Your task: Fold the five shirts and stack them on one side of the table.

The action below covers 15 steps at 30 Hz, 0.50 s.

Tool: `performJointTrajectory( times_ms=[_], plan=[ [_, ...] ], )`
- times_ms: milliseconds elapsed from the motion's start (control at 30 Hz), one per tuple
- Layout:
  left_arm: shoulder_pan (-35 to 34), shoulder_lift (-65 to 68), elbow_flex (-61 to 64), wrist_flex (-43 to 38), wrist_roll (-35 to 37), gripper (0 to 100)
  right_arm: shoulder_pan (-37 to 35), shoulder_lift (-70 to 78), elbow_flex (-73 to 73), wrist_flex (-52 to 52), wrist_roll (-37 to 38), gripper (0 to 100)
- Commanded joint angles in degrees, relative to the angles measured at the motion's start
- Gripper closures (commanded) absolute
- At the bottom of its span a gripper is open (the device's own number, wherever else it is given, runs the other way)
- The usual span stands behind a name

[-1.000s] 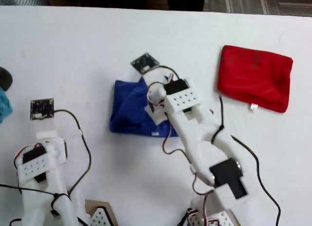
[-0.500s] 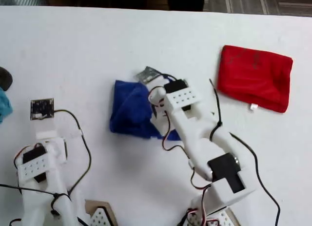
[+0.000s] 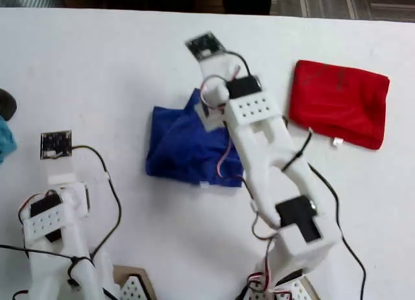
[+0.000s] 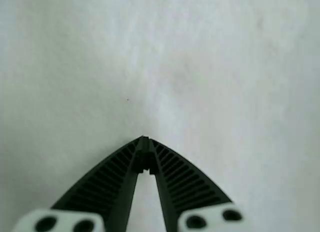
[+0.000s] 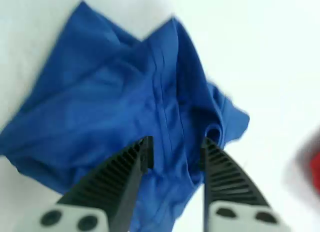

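Mid-table, blue shirt (image 3: 181, 151), long axis running left-right in the high view, one corner peaking toward the far edge. Rumpled, loosely folded, creased down the middle. Off to its right in that view, red shirt (image 3: 338, 112), folded flat. Right gripper (image 5: 176, 144) above the blue cloth, jaws parted, grasping nothing. Left gripper (image 4: 144, 141) over bare table (image 4: 200, 66), jaws clenched together, nothing between.

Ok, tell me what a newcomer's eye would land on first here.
The rumpled blue shirt in the middle of the table draws the eye first, with the right gripper open just above it. Next comes the red shirt, folded into a neat rectangle at the table's far right. The left gripper is shut over bare table at the near left.
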Motion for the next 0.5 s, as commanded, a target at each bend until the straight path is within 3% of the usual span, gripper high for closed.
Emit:
performJointTrajectory(
  times_ms=[0,467],
  plan=[
    [-0.26,-1.05,-0.22,-0.79,0.53,97,-1.63,8.22,-13.19,2.33,-0.7,82.4],
    [-0.26,-1.05,-0.22,-0.79,0.53,97,-0.66,40.48,-53.98,19.12,-0.26,82.6]
  ],
)
